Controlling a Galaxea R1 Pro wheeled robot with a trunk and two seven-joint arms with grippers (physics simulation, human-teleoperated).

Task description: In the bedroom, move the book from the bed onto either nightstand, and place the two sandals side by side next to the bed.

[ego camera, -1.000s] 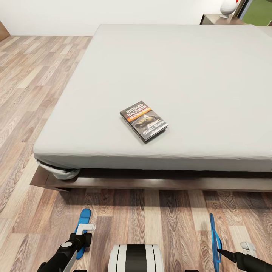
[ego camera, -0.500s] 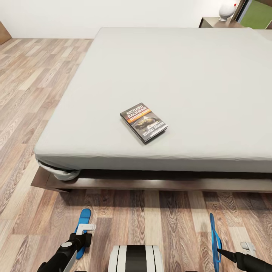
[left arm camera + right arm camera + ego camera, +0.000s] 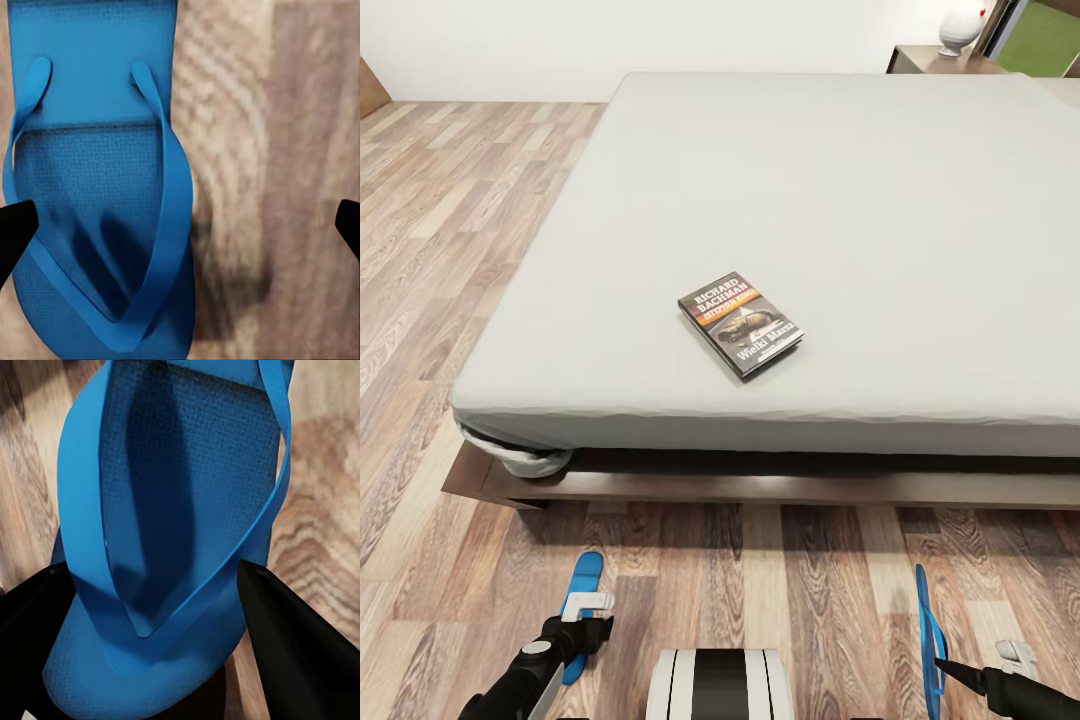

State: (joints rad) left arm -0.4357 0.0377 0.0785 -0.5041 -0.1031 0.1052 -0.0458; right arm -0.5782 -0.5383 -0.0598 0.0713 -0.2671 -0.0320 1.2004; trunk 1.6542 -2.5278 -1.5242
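Note:
The book (image 3: pixel 741 322), dark with an orange band, lies flat on the bed's grey mattress (image 3: pixel 840 180) near its front edge. One blue sandal (image 3: pixel 584 582) lies flat on the wood floor in front of the bed. My left gripper (image 3: pixel 586 612) hangs over it, open, and in the left wrist view the sandal (image 3: pixel 97 195) sits toward one fingertip (image 3: pixel 15 236). The other sandal (image 3: pixel 930 640) stands on edge at the lower right. My right gripper (image 3: pixel 956 668) is shut on it, and the black fingers (image 3: pixel 300 660) press its sole (image 3: pixel 172 495) from both sides.
A dark nightstand (image 3: pixel 935 60) with a white rounded object (image 3: pixel 963 25) on it stands beyond the bed's far right corner. The bed's dark wooden frame (image 3: pixel 760 488) juts out low above the floor. Wood-plank floor (image 3: pixel 440 220) runs along the bed's left side.
The head view shifted slightly earlier, then held still. The book, both sandals and both arms have stayed in place.

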